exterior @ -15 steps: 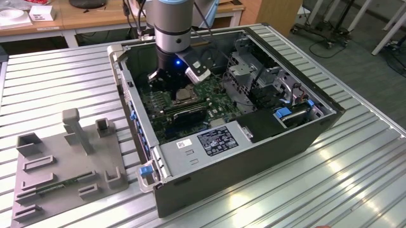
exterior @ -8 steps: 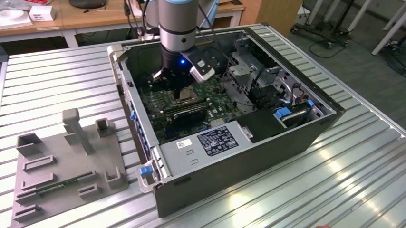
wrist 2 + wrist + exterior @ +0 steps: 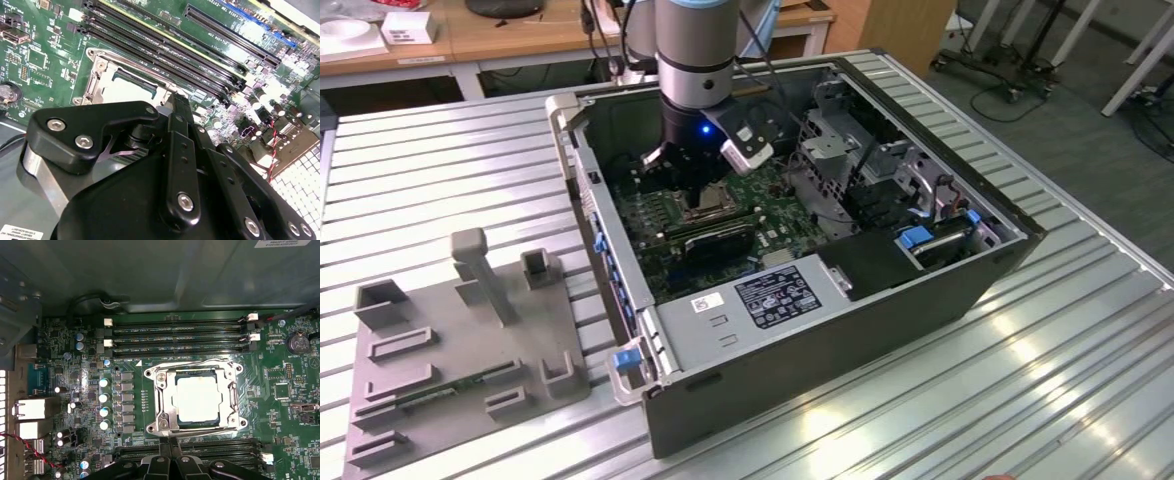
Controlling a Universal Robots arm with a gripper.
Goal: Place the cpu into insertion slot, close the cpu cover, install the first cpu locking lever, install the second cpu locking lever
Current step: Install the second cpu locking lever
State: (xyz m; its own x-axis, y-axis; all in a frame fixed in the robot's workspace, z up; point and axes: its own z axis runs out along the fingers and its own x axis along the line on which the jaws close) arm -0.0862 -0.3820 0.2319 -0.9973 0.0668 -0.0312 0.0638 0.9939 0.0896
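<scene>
Gripper [image 3: 169, 447] fingertips together | hovering beside cpu cover [image 3: 162, 412] | arm vertical

Arm descends near-vertical in the exterior view, wrist pointing straight down, a blue light lit on the wrist. Gripper [image 3: 170, 452] black, with bolted linkage arms; fingers [image 3: 181, 112] drawn together, tips touching, nothing between them in either wrist view.

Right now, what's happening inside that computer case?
The arm's gripper hangs low inside the open computer case, at the edge of the insertion slot on the green motherboard. The cpu already sits in the slot, with the cpu cover down around it. The gripper's fingers look closed together.
</scene>
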